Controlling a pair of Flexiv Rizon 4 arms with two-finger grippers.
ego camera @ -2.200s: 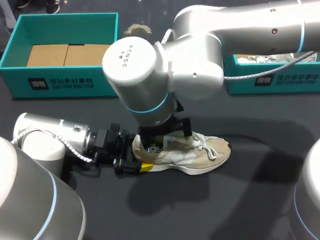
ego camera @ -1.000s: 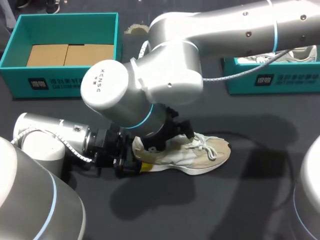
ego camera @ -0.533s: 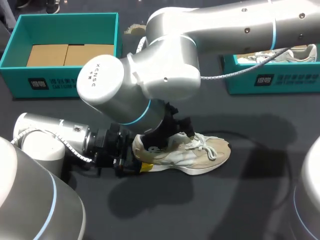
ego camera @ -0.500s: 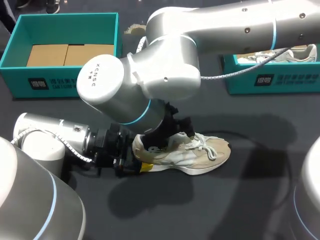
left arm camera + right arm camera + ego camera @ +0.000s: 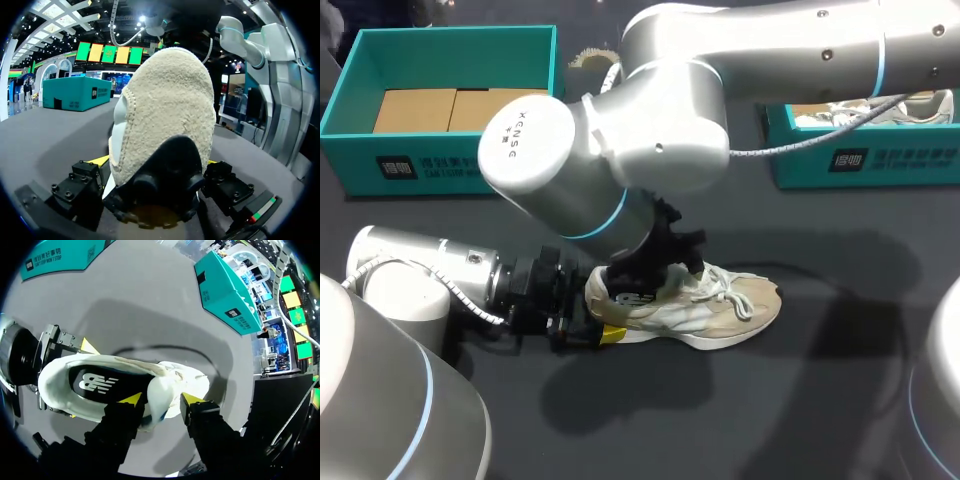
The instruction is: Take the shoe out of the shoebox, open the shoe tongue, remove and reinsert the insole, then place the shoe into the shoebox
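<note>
A beige and white shoe lies on its sole on the dark table, toe to the right. Its black insole shows in the shoe's mouth. My left gripper lies low at the heel, open, with a yellow-tipped finger close by each side. My right gripper comes down from above onto the shoe's mouth. In the right wrist view it is half open, closing on the white tongue, one finger inside the shoe and one outside by the laces.
A teal shoebox holding cardboard stands at the back left. A second teal box with another shoe sits at the back right. My right arm's large elbow hangs over the table's middle.
My right arm has turned a little over the shoe and its fingers have closed in on the tongue. The left arm and the shoe have stayed put.
</note>
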